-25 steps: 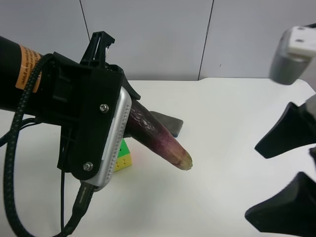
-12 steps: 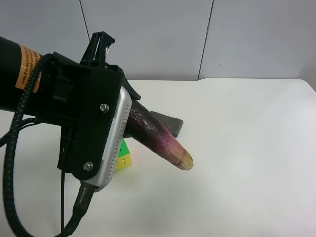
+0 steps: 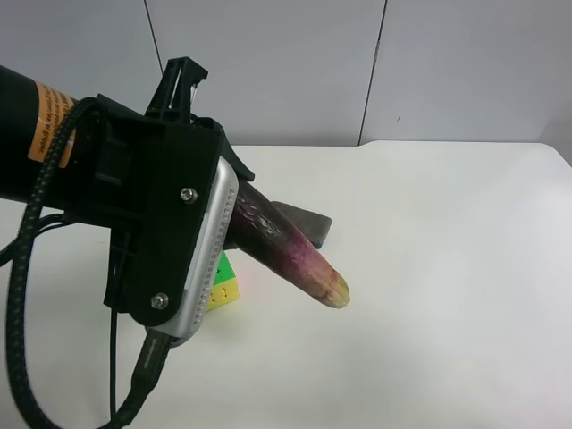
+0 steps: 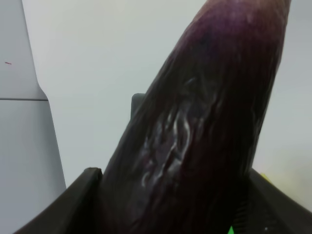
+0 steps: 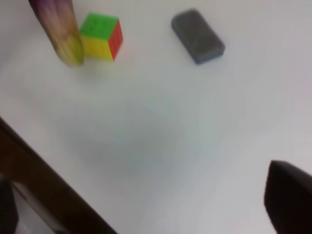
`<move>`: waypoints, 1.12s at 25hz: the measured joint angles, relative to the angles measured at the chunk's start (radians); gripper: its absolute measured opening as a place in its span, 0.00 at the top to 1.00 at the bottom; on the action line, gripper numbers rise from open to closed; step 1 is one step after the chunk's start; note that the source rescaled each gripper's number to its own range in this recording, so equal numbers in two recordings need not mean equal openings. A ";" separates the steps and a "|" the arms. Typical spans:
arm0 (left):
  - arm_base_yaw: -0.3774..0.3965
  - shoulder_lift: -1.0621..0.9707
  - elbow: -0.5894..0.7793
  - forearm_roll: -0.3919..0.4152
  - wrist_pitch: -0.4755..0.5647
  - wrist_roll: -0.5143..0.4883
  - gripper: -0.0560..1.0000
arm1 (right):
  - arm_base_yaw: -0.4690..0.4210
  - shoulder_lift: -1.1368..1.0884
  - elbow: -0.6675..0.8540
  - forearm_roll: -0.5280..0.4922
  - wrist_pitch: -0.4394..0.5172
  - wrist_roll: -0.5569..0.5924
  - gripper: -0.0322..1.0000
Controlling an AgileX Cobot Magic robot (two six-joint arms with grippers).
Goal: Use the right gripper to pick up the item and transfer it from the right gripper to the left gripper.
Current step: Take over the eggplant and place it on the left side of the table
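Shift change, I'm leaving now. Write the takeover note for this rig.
Left gripper: shut on the eggplant, held tilted above the table, stem tip lowest.
Right gripper: open, empty, out of the high view.
Cube and eraser lie apart on the table.
Done: pick-up and handover to the left.
Left: nothing of the task; the eggplant is not yet set down.

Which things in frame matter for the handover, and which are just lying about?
In the job:
- eggplant
- left gripper, shut on the eggplant

Lying about:
- green-yellow puzzle cube
- grey eraser block
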 joint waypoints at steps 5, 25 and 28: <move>0.000 0.000 0.000 0.000 0.000 0.000 0.94 | 0.000 -0.022 0.122 -0.002 -0.101 0.008 0.00; 0.000 0.000 0.000 0.000 0.000 0.000 0.94 | -0.119 -0.027 0.139 -0.002 -0.135 0.013 0.00; 0.000 0.000 0.000 0.000 0.000 0.000 0.94 | -0.252 -0.067 0.139 -0.002 -0.136 0.013 0.00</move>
